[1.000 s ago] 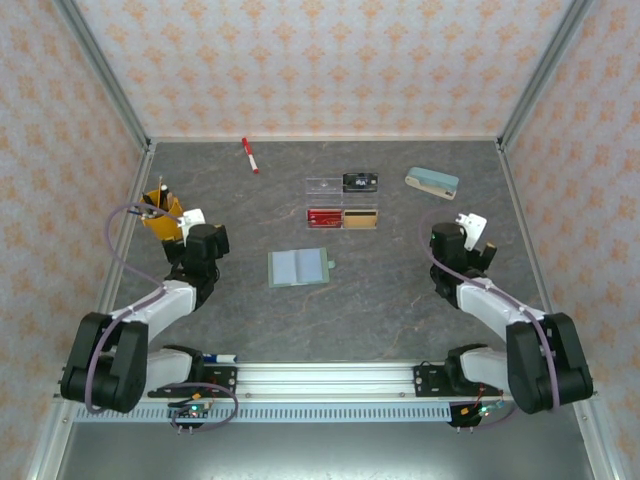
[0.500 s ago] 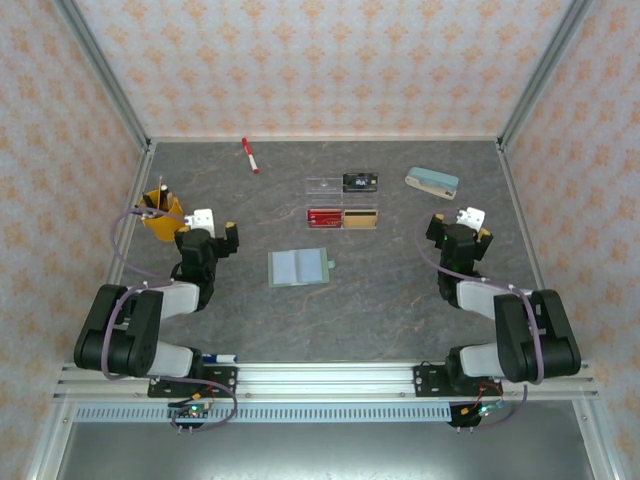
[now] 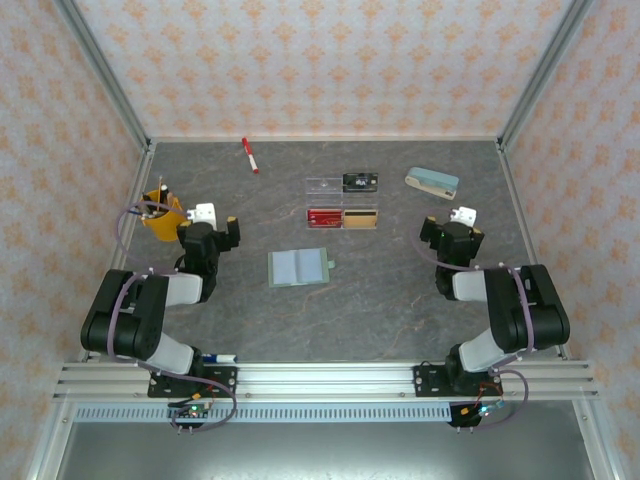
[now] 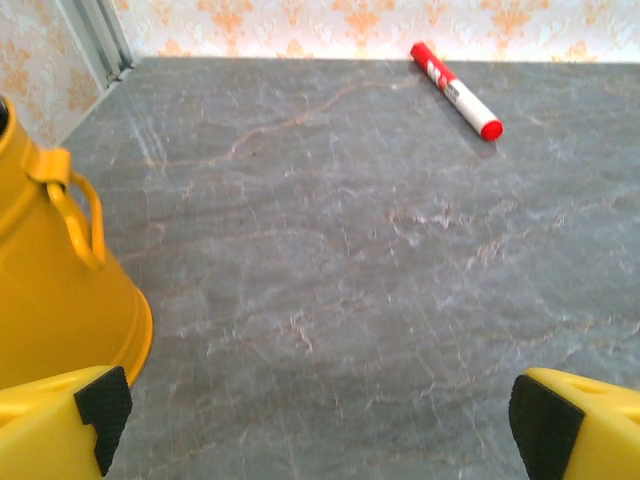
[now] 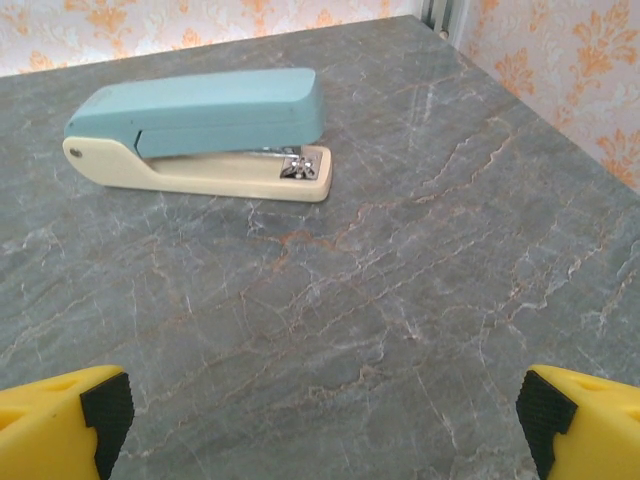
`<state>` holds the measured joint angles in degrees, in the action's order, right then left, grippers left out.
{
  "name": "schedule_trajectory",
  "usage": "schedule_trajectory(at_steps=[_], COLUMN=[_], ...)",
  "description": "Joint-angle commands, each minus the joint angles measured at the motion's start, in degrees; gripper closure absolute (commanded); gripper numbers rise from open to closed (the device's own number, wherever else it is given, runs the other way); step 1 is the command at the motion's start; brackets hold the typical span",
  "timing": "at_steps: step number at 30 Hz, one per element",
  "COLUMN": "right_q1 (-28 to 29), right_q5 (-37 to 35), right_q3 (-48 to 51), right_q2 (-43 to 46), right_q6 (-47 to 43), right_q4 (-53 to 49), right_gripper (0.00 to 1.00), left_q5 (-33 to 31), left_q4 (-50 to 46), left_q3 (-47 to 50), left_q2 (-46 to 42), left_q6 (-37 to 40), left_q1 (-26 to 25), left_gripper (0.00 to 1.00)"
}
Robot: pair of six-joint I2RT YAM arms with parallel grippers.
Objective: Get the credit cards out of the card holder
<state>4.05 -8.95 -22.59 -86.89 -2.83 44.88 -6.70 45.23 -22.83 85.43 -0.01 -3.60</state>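
Cards [image 3: 323, 217] in clear tray [image 3: 323, 186] near compartments

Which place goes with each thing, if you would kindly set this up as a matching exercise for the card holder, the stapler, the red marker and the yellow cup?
Things:
1. card holder
2. stapler
3. red marker
4. yellow cup

Places:
A. far edge, left of centre
B. left side, next to the left claw
C. the middle, lying open
D. far right, ahead of the right claw

Pairs: 1-C, 2-D, 3-A, 4-B
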Motion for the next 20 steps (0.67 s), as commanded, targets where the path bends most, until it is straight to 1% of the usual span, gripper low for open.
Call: schedule_trajectory(at_steps=[1,13,20], right_q1=[-0.4,-0.5,-0.8], right_q5=[-0.3,0.0,1.5], right_q3=[-1.1,-1.4,-0.5], right_q2=[-0.3,-0.5,0.0], right_q6=[0.6,0.7,0.3], right_q4=[0.3,0.0,0.7], right_gripper=[0.0,0.0,0.0], left_q5=[-2.5,-0.4,1.2], left_q4=[-1.4,-2.5,-2.7], left_q3=[-0.9,-1.6,-1.7], left_q2=[0.3,0.4,0.4], left_q6=[-0.4,0.5,0.9], left_q1=[0.6,0.5,0.6], left_gripper=[0.0,0.0,0.0])
